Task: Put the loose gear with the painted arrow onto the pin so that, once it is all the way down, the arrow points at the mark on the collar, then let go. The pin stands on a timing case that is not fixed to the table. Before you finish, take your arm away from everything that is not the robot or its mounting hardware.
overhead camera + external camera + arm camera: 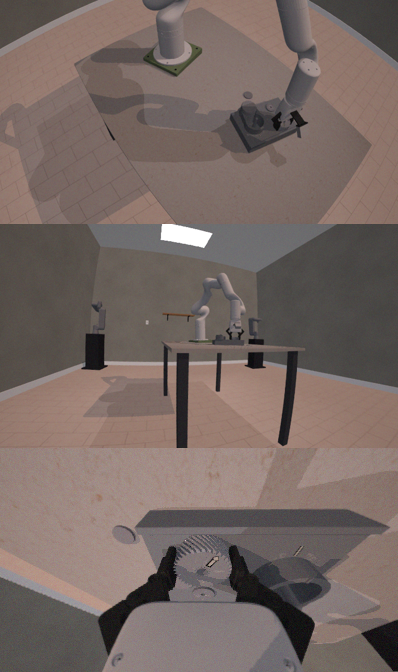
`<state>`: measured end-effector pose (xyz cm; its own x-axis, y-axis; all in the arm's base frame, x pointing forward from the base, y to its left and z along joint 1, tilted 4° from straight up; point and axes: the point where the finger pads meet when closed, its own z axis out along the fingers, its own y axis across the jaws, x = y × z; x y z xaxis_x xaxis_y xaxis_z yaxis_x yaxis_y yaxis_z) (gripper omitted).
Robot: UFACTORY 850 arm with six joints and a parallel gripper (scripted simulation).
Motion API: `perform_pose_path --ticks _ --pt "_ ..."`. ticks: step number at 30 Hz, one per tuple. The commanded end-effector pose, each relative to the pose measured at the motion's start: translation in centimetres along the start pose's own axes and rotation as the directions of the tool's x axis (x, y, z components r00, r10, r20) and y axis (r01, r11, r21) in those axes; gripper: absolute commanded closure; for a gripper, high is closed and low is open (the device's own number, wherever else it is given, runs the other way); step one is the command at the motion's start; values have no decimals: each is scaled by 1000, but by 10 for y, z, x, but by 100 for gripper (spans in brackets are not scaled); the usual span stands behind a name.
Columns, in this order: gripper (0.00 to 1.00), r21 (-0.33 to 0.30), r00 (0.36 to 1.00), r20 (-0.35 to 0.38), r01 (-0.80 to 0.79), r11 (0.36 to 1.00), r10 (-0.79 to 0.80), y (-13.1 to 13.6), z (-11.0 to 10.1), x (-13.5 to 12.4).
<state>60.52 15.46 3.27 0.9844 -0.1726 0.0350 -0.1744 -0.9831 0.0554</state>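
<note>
The black two-fingered gripper [202,568] is clamped fairly wide on the rim of the grey toothed gear with the pale painted arrow [202,562], gripping opposite edges so the arrow stays visible. The gear sits low over the flat grey timing case [260,523], beside the domed grey housing [295,573]. I cannot pick out the pin.

Pale grey tubular arm [296,25], black end effector [202,569], round flange on green base plate [195,57]
</note>
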Motion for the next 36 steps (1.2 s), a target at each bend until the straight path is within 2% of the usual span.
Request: perform_pose_path --ticks 1,20,36 --pt "100 0 1000 -1 0 1000 0 0 -1 0" --pt "100 0 1000 -1 0 1000 0 0 -2 0" --pt "100 0 1000 -1 0 1000 0 0 -22 0"
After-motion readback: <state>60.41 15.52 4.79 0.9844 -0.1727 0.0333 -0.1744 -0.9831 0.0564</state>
